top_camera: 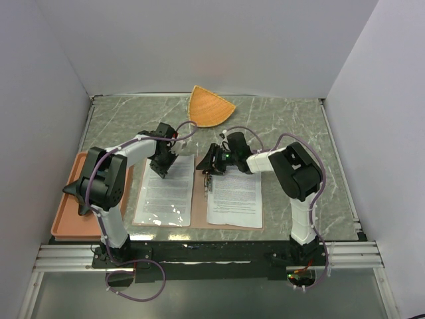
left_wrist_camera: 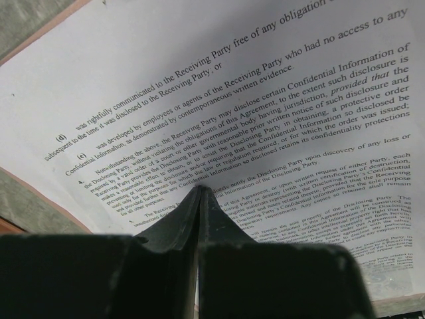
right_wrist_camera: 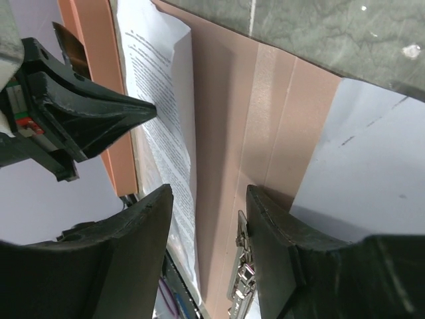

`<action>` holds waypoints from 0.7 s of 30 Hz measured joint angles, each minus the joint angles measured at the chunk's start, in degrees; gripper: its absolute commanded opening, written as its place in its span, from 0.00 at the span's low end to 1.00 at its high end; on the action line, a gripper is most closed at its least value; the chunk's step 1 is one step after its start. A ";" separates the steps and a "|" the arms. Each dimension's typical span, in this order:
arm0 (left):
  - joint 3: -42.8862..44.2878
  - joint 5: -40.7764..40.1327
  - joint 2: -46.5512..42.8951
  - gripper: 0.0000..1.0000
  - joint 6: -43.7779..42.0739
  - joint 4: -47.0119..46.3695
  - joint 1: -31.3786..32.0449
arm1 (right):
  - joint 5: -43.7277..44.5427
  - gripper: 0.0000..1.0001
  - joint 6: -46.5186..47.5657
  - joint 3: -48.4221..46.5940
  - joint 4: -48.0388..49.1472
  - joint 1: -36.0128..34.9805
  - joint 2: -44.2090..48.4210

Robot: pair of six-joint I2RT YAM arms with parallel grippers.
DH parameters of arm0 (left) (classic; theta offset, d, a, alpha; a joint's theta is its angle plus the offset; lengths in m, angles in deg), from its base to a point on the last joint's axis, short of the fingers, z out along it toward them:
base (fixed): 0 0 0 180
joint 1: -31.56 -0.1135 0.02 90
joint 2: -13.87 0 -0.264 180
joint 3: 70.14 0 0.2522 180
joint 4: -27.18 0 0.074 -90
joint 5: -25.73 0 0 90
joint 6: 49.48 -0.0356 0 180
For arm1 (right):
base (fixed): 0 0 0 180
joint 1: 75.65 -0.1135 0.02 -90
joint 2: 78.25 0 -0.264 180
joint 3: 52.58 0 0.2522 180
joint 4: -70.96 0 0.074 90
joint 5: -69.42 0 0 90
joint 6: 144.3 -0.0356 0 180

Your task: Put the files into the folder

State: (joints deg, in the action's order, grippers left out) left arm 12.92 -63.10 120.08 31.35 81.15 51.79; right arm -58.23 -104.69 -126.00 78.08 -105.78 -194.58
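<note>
Table (top_camera: 285, 119): grey-green marble-pattern top with pale veins, boxed in by plain white walls (top_camera: 199, 46) at left, back and right. Orange fan-shaped dish (top_camera: 211, 109) lies flat at the back edge near centre, narrow tip toward the back wall, curved edge facing forward. Salmon-orange rimmed tray (top_camera: 65, 222) sits on the table's left side, just beside the left wall, only part of it visible. Aluminium rail (top_camera: 66, 256) runs along the near edge
</note>
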 measured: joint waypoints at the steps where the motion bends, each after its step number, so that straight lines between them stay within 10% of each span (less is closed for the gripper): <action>1: 0.00 0.00 0.00 0.07 0.00 -0.02 0.00 | -0.02 0.55 -0.20 0.00 0.17 0.00 0.04; 21: -0.09 -2.62 -0.13 0.06 -0.20 -1.07 0.00 | -1.01 0.52 -0.66 0.26 -0.48 -1.84 5.09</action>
State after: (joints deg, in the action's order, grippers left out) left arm 12.83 -65.72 119.95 31.16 80.08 51.79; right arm -59.24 -105.34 -125.74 77.60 -107.62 -189.49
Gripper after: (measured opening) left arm 0.070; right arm 0.527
